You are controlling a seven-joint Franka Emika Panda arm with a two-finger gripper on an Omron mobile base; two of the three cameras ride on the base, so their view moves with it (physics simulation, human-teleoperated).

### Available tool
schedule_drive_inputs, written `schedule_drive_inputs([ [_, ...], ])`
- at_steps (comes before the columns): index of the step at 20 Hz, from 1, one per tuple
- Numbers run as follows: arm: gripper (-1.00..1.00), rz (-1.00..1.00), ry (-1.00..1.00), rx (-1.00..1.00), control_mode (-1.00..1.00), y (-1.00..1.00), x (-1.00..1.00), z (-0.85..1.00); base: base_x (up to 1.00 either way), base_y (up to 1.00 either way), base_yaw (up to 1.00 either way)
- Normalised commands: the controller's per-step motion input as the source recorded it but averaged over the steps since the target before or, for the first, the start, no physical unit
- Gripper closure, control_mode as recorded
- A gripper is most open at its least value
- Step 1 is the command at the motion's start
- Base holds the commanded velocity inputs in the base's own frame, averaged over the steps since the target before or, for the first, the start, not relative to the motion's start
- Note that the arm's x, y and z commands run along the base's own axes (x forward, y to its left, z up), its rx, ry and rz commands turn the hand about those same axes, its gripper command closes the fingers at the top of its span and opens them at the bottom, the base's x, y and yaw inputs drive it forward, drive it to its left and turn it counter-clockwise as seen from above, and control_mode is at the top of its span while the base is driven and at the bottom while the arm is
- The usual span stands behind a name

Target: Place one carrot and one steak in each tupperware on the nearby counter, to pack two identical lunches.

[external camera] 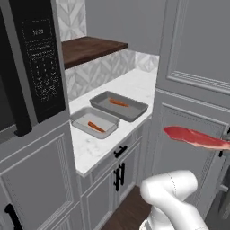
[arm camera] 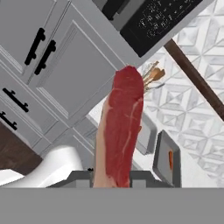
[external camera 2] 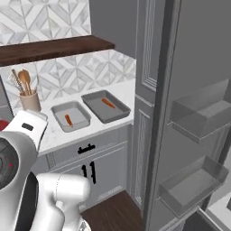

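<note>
Two grey tupperware sit side by side on the white counter (external camera: 94, 148). The nearer tupperware (external camera: 102, 117) holds a carrot (external camera: 95, 127). The farther tupperware (external camera: 131, 111) holds another carrot (external camera: 119, 103). The right base view shows both containers (external camera 2: 79, 114) (external camera 2: 96, 103) with their carrots (external camera 2: 68, 120) (external camera 2: 108, 103). A red steak (external camera: 195, 137) hangs in the air to the right of the counter, well clear of it. In the hand view my gripper (arm camera: 112, 178) is shut on the steak (arm camera: 123, 127), which sticks out lengthwise from the jaws.
A black microwave panel (external camera: 40, 58) stands left of the counter, beside a dark wooden shelf (external camera: 92, 47). A tall grey cabinet panel (external camera: 193, 90) rises right of the counter. An open door with grey bins (external camera 2: 198, 113) is at the right. A utensil holder (external camera 2: 30, 100) stands at the counter's back.
</note>
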Motion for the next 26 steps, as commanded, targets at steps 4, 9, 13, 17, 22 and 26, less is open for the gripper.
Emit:
schedule_drive_inputs([
  [4, 1.0, 0.0, 0.0, 0.0, 1.0, 0.0, 0.0, 0.0, 0.4, 0.35, 0.0],
  [9, 1.0, 0.0, 0.0, 0.0, 1.0, 0.0, 0.0, 0.0, 0.42, 0.19, 0.0],
  [13, 1.0, 0.0, 0.0, 0.0, 1.0, 0.0, 0.0, 0.0, 0.68, 0.01, 0.0],
  [17, 1.0, 0.0, 0.0, 0.0, 1.0, 0.0, 0.0, 0.0, 0.6, 0.0, 0.0],
  [22, 1.0, -0.05, 0.04, 0.04, -1.0, -0.06, 0.32, -0.03, 0.31, 0.0, -0.03],
  [26, 1.0, -0.23, 0.17, 0.15, -1.0, -0.32, 1.0, -0.4, 0.0, 0.0, 0.0],
])
